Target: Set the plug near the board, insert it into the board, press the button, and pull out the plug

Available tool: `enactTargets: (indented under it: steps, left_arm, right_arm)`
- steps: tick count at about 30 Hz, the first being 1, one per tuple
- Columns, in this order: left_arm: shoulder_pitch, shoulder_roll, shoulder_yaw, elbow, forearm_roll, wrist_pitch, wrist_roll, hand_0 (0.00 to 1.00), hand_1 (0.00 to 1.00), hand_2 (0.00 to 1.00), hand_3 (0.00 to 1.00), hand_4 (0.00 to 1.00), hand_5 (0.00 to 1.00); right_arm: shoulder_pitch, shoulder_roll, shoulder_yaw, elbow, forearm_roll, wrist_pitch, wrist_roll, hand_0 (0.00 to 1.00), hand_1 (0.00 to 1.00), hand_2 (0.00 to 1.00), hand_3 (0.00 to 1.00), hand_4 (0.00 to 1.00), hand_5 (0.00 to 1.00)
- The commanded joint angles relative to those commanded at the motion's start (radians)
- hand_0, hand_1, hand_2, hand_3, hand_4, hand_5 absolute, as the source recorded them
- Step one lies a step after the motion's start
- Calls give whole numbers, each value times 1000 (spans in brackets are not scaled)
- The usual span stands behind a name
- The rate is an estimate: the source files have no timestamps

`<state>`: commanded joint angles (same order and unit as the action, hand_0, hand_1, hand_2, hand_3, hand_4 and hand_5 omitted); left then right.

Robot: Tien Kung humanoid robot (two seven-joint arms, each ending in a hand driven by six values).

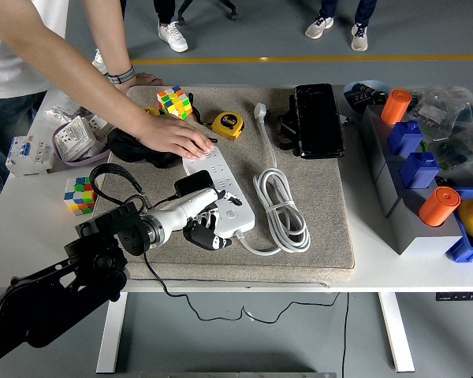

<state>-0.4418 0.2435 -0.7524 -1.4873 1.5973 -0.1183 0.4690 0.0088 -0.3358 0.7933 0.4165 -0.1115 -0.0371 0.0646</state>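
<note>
**A:** Start with the big things. What lies in front of you?

**B:** You have the white bench (31,206) with a grey mat (323,213) laid over its middle. At the far left a person leans in, and the person's hand (173,135) presses flat on the far end of the white power strip (221,193), which lies slantwise on the mat, its near end toward you.

**A:** And your arm?

**B:** Your left arm (55,295) comes in from the near left corner. Your left hand (201,220) sits at the near left side of the strip, its fingers (213,236) curled tight against the strip's edge. A black plug (191,183) shows just above the hand, over the strip's left edge. You cannot tell from here whether the fingers actually hold it or whether its pins are seated in a socket.

**A:** What about the cable?

**B:** The strip's white cable (282,206) lies coiled just right of it, and its own white plug (260,110) rests at the far side of the mat.

**A:** Anything smaller nearby?

**B:** A black case (317,120) lies far right on the mat. A yellow tape measure (228,124) and a puzzle cube (173,102) sit beyond the person's hand; a second cube (79,195) stands on the bare bench at the left.
</note>
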Motion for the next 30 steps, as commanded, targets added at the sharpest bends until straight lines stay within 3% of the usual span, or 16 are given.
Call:
enactTargets:
  steps: [11, 30]
  left_arm:
    - [-5, -4, 5, 49, 9, -11, 11, 39, 113, 182, 842, 811, 2]
    - [-10, -7, 22, 76, -10, -20, 17, 40, 113, 183, 833, 811, 2]
  right_arm:
    - [-1, 0, -1, 0, -1, 0, 1, 601, 653, 617, 512, 814, 502]
    - [-1, 2, 9, 8, -8, -2, 3, 602, 653, 617, 513, 815, 501]
